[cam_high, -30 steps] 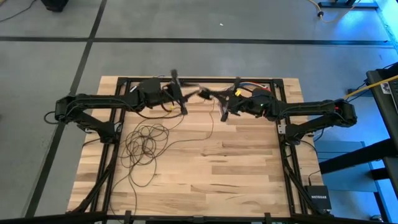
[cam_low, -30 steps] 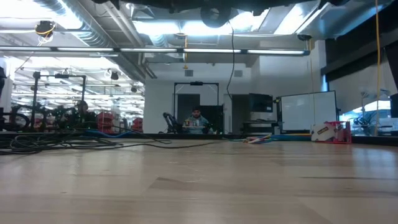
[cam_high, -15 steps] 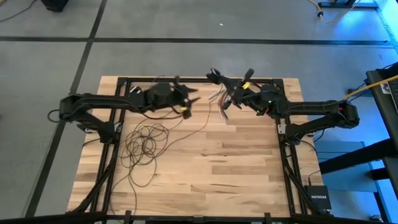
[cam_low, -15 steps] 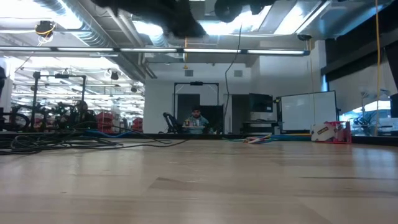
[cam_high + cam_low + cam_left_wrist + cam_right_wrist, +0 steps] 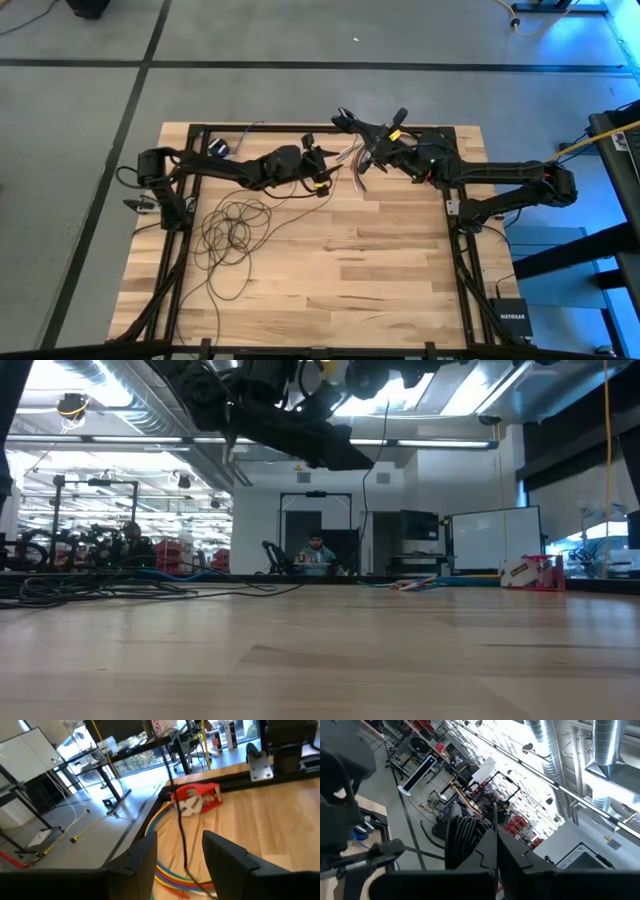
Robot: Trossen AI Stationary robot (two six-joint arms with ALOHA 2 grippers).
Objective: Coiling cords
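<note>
Wooden tabletop (image 5: 330,270) fills the front of the low view, pale planks with nothing on the near part. From above, the cords (image 5: 235,232) sit on the left half of it as a loose pile of dark loops, with one strand trailing toward the near edge and another running up toward the arms at the back.

Left gripper (image 5: 322,172) is reached out over the far middle of the table, above the surface, jaws clearly parted in its own wrist cam. A thin dark strand (image 5: 181,827) hangs down through the gap between the fingers (image 5: 227,857), and it doesn't look pinched, though it's honestly hard to be sure from this angle whether it touches either one. Past those fingers you can see a bundle of coloured wires (image 5: 170,872) lying on the wood and a red and white tape dispenser (image 5: 196,800) a bit further out.

Right gripper (image 5: 358,127) is up at the far edge, just right of the left one, tilted upward and off the table. Its fingers (image 5: 492,852) are pressed together, and the dark strand runs up to it, so it seems to have the wire pinched.

Way back beyond the table a person (image 5: 315,555) is sitting in the workshop.
</note>
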